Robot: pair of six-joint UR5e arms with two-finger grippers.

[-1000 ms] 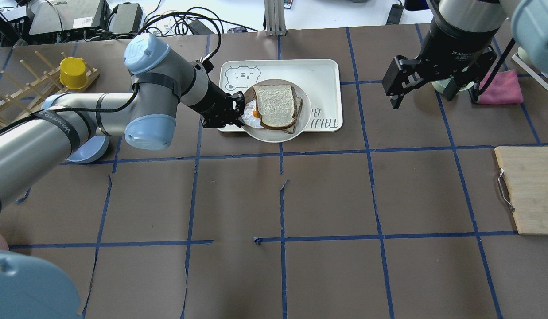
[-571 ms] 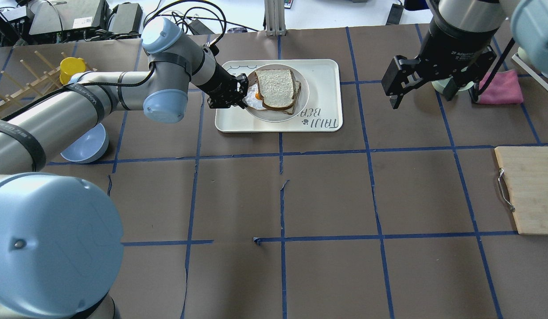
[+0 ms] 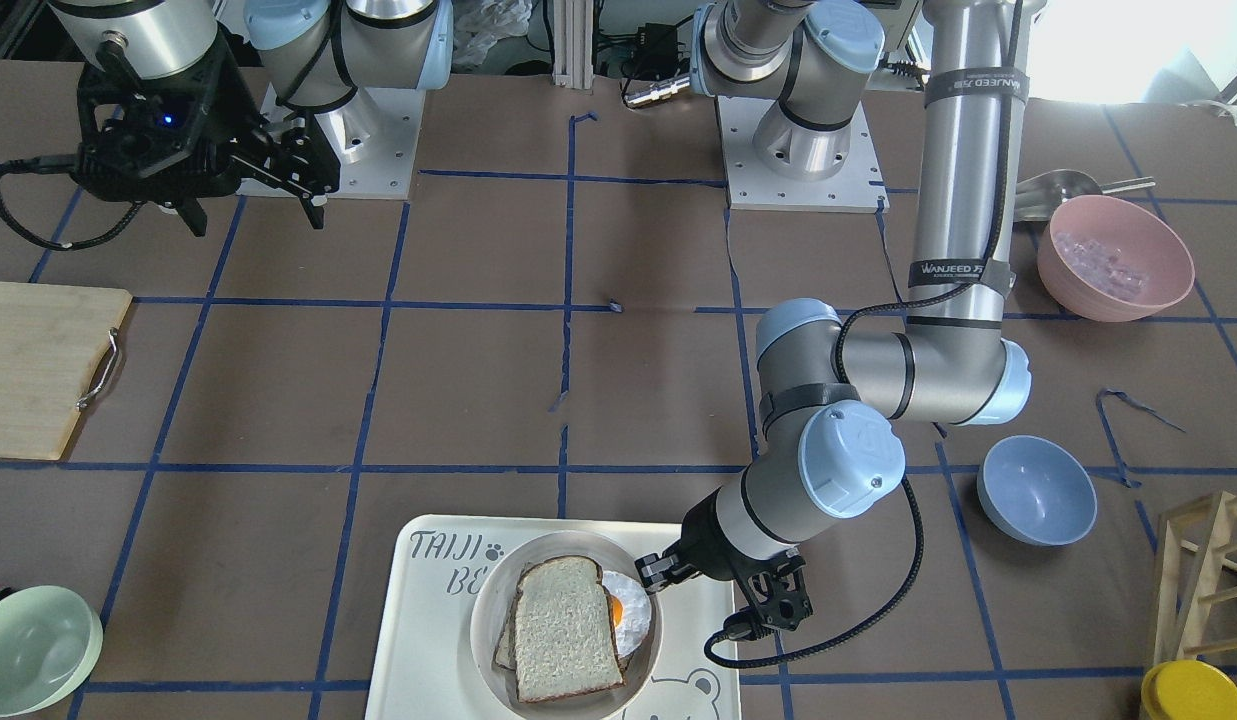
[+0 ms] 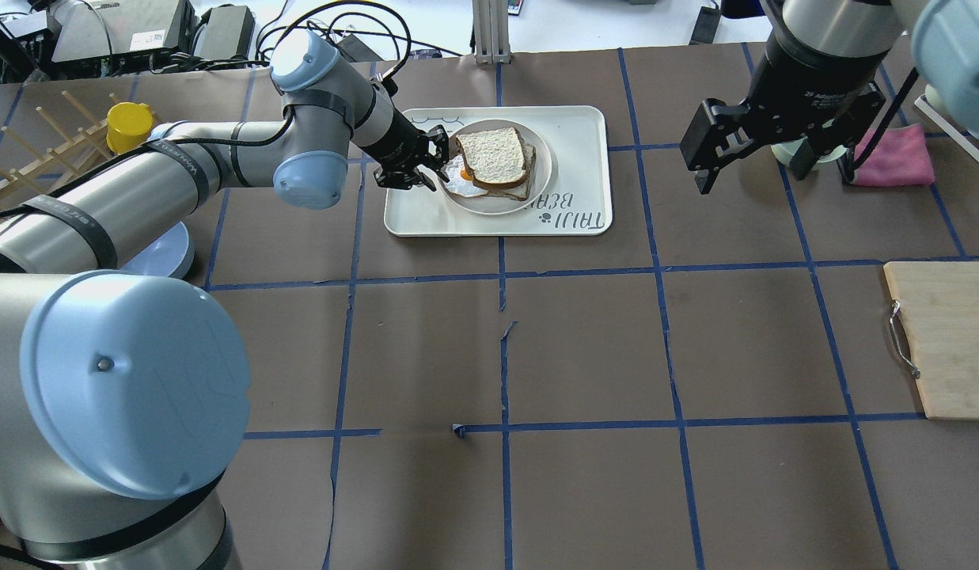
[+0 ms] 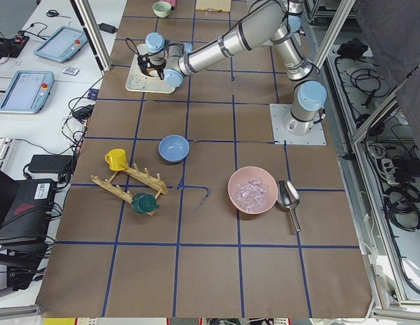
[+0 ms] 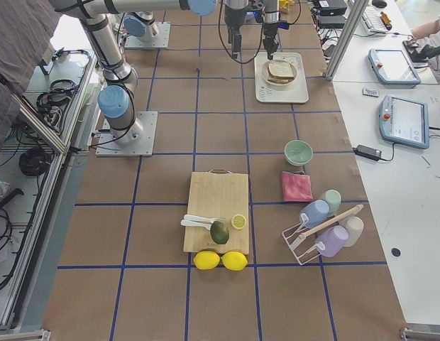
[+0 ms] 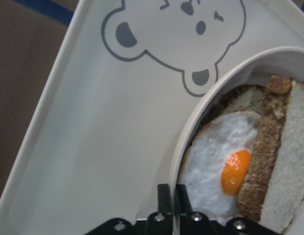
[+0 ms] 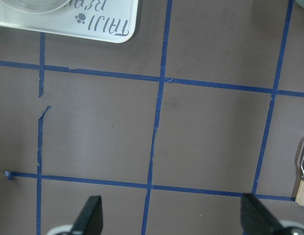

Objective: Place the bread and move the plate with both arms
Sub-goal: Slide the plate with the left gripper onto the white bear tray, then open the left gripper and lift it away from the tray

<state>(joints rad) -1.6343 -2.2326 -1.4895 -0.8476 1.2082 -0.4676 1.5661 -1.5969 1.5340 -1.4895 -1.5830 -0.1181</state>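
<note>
Landmark: tray (image 4: pixel 576 158). Left-arm side of tray blocked: left arm (image 4: pixel 180 178) stretches across, left gripper (image 4: pixel 435 170) clamps plate (image 4: pixel 543 162) rim, blue bowl (image 4: pixel 168 253) sits under arm. Robot side of tray: bare table (image 4: pixel 584 348), wide passage. Right-arm side: right gripper (image 4: pixel 752 166) hangs, jaws spread, well apart from tray, room between.

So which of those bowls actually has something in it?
The pink bowl: it holds a heap of clear, ice-like pieces. The blue bowl and the green bowl both look empty.
</note>
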